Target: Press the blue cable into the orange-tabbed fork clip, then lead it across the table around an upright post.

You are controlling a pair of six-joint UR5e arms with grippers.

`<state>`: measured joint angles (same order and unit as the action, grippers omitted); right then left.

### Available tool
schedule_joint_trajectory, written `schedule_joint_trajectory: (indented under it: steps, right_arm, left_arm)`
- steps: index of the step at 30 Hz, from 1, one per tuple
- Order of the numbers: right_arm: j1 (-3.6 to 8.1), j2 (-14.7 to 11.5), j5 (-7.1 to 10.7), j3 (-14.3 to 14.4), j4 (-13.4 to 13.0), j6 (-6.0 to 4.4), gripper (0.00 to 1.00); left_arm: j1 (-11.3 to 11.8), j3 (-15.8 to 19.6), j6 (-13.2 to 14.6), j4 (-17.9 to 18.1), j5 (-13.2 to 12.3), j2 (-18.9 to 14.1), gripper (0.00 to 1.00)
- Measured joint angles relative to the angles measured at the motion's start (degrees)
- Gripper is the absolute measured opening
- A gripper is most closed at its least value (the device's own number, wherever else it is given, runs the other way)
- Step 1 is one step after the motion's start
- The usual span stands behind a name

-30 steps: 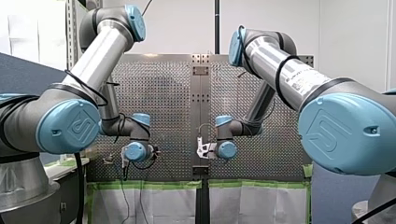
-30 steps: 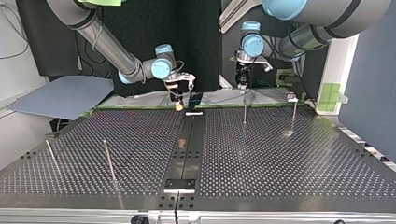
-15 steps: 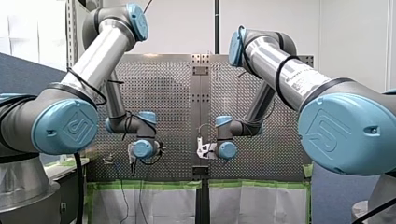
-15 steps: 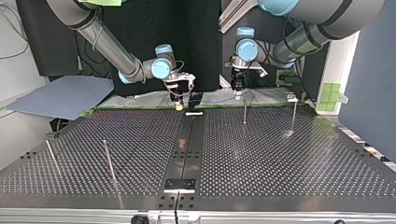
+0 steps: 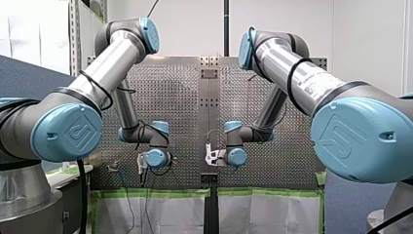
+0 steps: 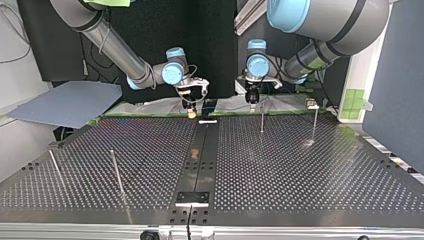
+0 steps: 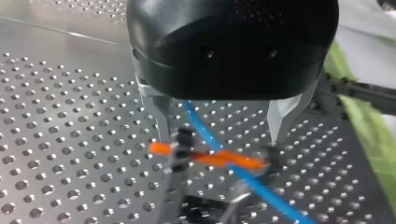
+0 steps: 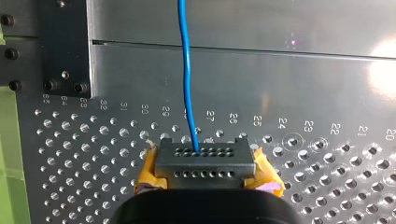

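- My black left gripper point(image 7: 222, 128) has its metal fingers point(image 7: 161, 112) apart, one on either side of the small fork clip with orange tabs point(image 7: 219, 159).
- The thin blue cable point(image 7: 205, 134) runs between those fingers and crosses the orange tabs. I cannot tell whether it is seated.
- My right gripper point(image 8: 204, 161), with yellow pads, is clamped on the dark block at the end of the blue cable, which runs straight ahead over the perforated metal table point(image 8: 327, 84).
- In the top view a thin upright metal post point(image 6: 261, 120) stands near my left gripper.

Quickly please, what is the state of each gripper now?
Left gripper: open, holding nothing.
Right gripper: closed on the dark block at the end of the blue cable.
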<state>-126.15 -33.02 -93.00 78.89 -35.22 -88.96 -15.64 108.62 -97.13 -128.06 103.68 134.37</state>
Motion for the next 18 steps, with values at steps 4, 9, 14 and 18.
schedule_joint_trajectory:
  steps: [4, 9, 14, 18]
  right_arm:
    - [0.0, 0.0, 0.0, 0.0, -0.07, 0.0, 0.0]
    - [0.0, 0.0, 0.0, 0.0, -0.12, 0.0, 0.0]
    - [-0.01, 0.02, 0.0, 0.0, -0.07, 0.0, 0.0]
    - [-0.01, 0.04, 0.0, 0.0, -0.1, 0.0, 0.0]
  left_arm:
    - [-0.02, -0.79, 0.01, -0.15, 0.13, 0.06, 1.0]
    - [-0.03, -0.96, 0.13, -0.18, 0.19, 0.07, 1.0]
    - [-0.03, -1.4, 0.31, -0.57, -0.01, 0.06, 1.0]
    - [-0.03, -1.99, 0.62, -1.4, -0.28, 0.05, 1.0]
